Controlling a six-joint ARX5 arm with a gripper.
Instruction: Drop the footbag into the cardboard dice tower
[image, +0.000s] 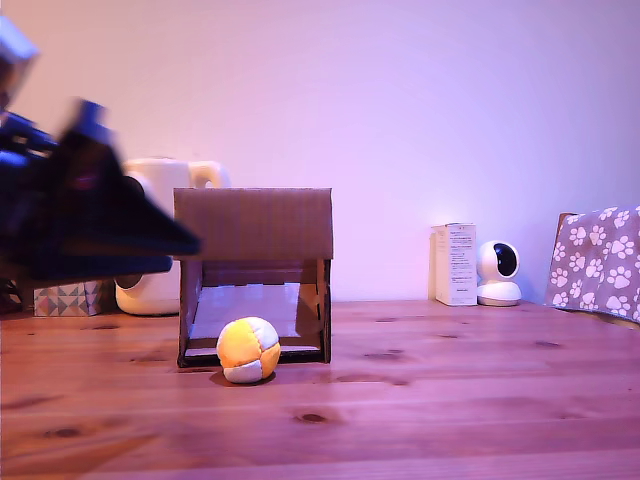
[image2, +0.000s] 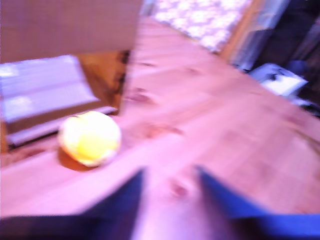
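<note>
One counter (image: 450, 400) is seen, bearing one tower (image: 254, 275). One gripper (image2: 167, 192) is seen with its jaws apart and empty, blurred. One footbag (image: 248, 350) is lying just before the tower's front opening.

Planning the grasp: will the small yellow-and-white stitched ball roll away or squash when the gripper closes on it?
The yellow-and-white stitched footbag looks soft, so it would probably squash slightly. It sits settled on the wooden table, so it likely rolls little.
</note>
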